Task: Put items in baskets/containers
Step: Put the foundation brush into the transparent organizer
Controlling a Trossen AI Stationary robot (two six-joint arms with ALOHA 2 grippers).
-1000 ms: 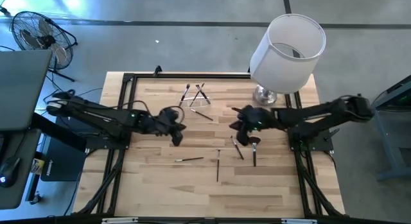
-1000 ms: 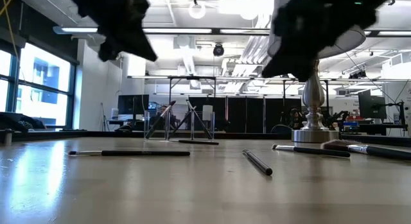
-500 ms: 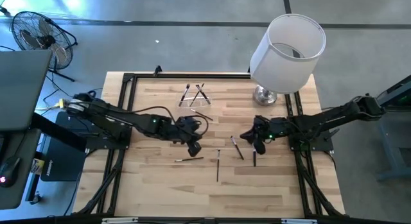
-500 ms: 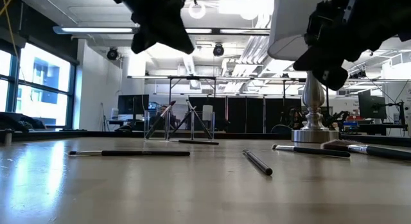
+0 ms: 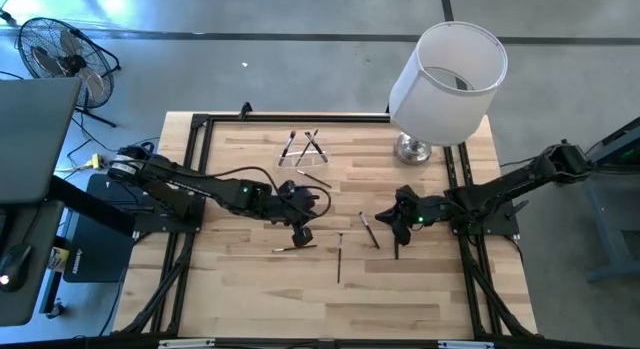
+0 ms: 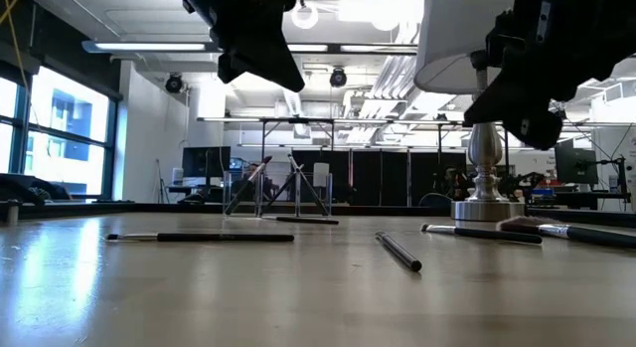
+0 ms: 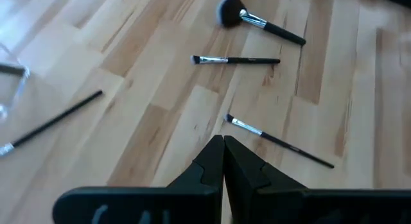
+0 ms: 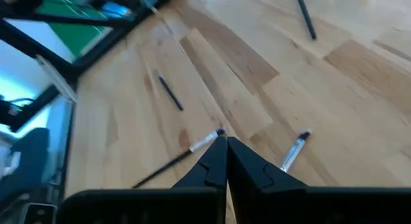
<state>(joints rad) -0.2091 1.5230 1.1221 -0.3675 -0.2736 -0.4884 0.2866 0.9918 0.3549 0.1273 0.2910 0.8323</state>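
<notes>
High view. Pale wooden slat table with black frame. Left gripper just left of table centre, above a slim dark brush with a pale tip at its 6 o'clock. Right gripper right of centre, a dark upright brush at its 6 o'clock, a short slanted brush at its 9 o'clock. Thin vertical dark brush between the two grippers. Small clear plastic holder at the table's 12 o'clock, several brushes leaning in it. Large white lampshade on a silver base at 1 o'clock.

Low view. Both grippers raised off the tabletop, holder with crossed brushes far behind; fluffy brown-headed brush lying at 3 o'clock.

Left wrist view. Fingers pressed together, nothing between; four brushes on the wood beyond, one with a round fluffy head.

Right wrist view. Fingers closed tip to tip, empty; silver-ferruled brushes just ahead.
</notes>
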